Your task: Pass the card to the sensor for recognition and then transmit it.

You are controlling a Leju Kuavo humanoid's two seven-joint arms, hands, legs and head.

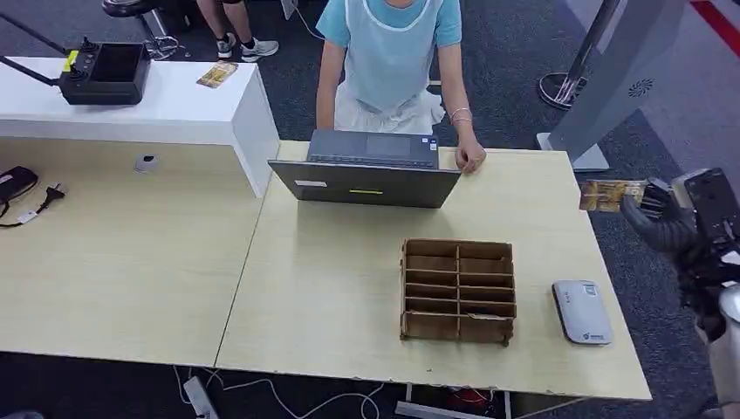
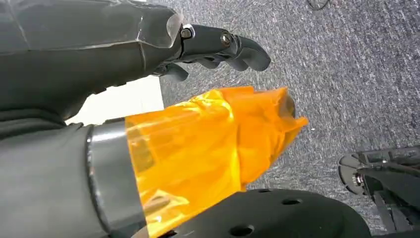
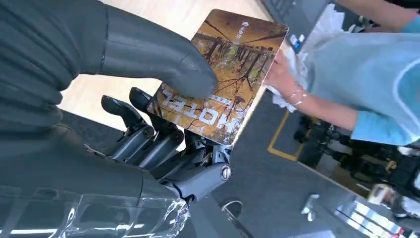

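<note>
**Robot holds a card up by the table's edge**

The right hand is up in the air past the right edge of the table. It pinches a card between its thick thumb and its dark fingers. The card is brown and yellow, with a picture of trees and some white letters on it. It is not touching the table. The thumb presses on the picture side and the fingers are under it.

The left hand hangs over the grey carpet. Its fingers curl in a bit and nothing is in them. Its thumb is wrapped in shiny orange film.

On the table sits a small grey sensor box, near the right edge. Just beside it is a brown cardboard rack with many slots. Behind the rack is an open laptop.

A person in a light blue shirt sits on the far side of the table, with one hand resting on the table beside the laptop.

On the left is a white counter with a black controller and another card on it.
</note>
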